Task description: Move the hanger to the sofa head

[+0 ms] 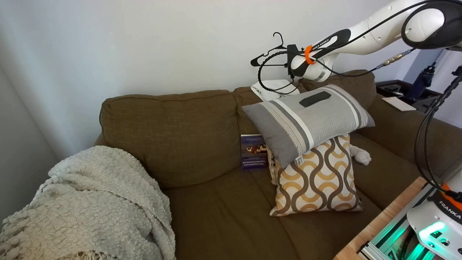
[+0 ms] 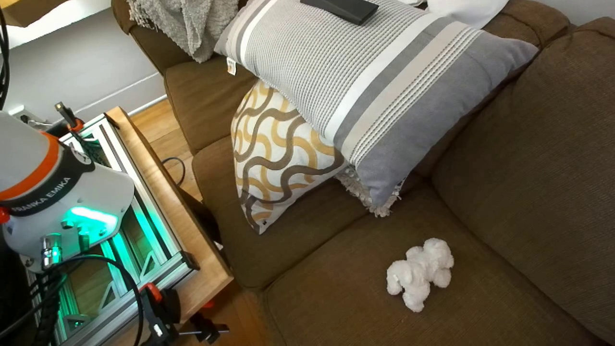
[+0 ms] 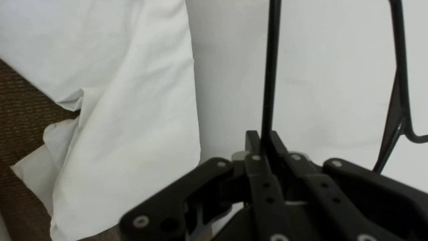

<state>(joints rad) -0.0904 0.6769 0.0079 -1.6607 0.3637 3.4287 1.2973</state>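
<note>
"Where's the hanger [image 3: 271, 67] now?"
"Up in the air, hook on top, higher than the sofa head [image 1: 169, 97]!"
"And the hand [image 3: 264, 141]?"
"Clamped on its thin bar! A white cloth [image 3: 143, 134] lies over the sofa head below!"

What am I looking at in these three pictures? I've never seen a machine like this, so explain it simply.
The machine is a white-and-black robot arm. Two pictures come from cameras standing apart from it, both showing a brown sofa; the third comes from a camera on its wrist, looking along its tool, the part that grasps. The tool holds a thin black clothes hanger up in front of a pale wall. On the sofa, a striped pillow lies over a patterned cushion, with a dark flat object on top. There are also a fluffy pale blanket, a white cloth, a small white toy and, against the backrest, what looks like a book.
</note>
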